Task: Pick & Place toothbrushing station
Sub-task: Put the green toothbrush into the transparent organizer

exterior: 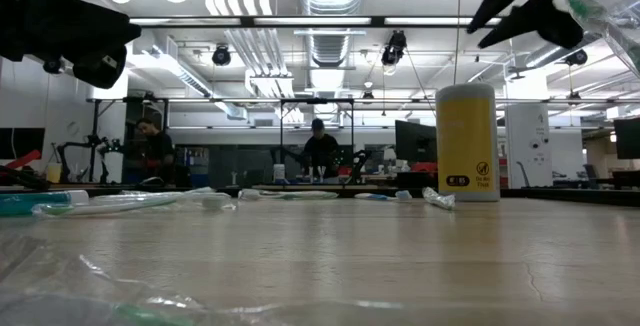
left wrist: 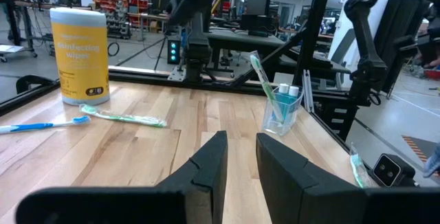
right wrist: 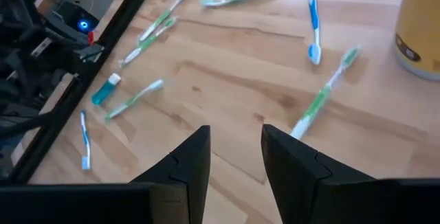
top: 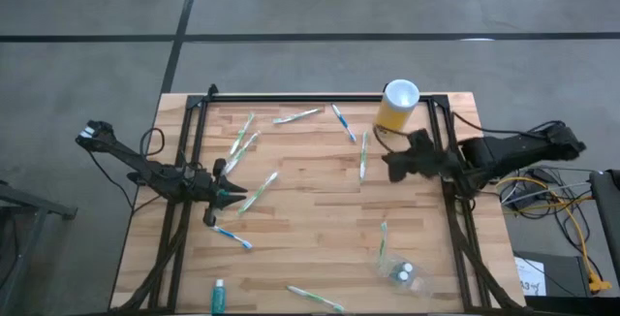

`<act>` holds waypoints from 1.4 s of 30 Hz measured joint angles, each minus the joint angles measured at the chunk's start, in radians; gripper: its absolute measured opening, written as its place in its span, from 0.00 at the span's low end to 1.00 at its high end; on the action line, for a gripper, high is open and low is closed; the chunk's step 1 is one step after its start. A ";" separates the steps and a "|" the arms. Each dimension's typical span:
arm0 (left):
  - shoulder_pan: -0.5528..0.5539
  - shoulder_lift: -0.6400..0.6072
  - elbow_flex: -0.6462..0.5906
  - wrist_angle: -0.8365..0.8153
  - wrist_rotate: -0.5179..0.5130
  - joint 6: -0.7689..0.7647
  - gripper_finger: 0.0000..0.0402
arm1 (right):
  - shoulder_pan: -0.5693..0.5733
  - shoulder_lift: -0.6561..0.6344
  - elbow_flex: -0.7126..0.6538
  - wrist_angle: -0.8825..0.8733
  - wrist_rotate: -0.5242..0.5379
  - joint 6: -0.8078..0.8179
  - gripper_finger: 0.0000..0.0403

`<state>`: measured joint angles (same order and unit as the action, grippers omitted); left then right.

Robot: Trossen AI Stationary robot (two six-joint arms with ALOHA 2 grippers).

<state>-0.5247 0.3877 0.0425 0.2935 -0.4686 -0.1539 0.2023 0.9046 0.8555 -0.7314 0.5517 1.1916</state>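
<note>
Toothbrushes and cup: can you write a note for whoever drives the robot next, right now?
Left tool: open, empty, at the table's left side, with a blue toothbrush beside it.
Right tool: open, empty, near the yellow canister.
Done: the clear cup holds one green toothbrush and two capped tubes.
Left: several toothbrushes lie loose on the table, such as the blue one, plus another tube at the near edge.
</note>
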 joint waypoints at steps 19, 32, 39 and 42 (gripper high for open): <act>0.000 0.000 0.000 0.000 0.000 0.000 0.21 | -0.500 0.292 0.029 0.147 -0.357 -0.113 0.44; 0.000 0.000 0.000 0.000 0.000 0.000 0.21 | -0.642 0.607 0.234 -0.077 -0.389 -0.118 0.40; 0.000 0.000 0.000 0.000 0.000 0.000 0.21 | -0.707 0.769 0.350 -0.154 -0.505 -0.174 0.41; 0.000 0.000 0.000 0.000 0.000 0.000 0.21 | -0.724 0.824 0.364 -0.155 -0.549 -0.178 0.41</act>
<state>-0.5247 0.3878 0.0425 0.2935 -0.4683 -0.1543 -0.5219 1.7284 1.2194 -0.8865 0.0023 1.0134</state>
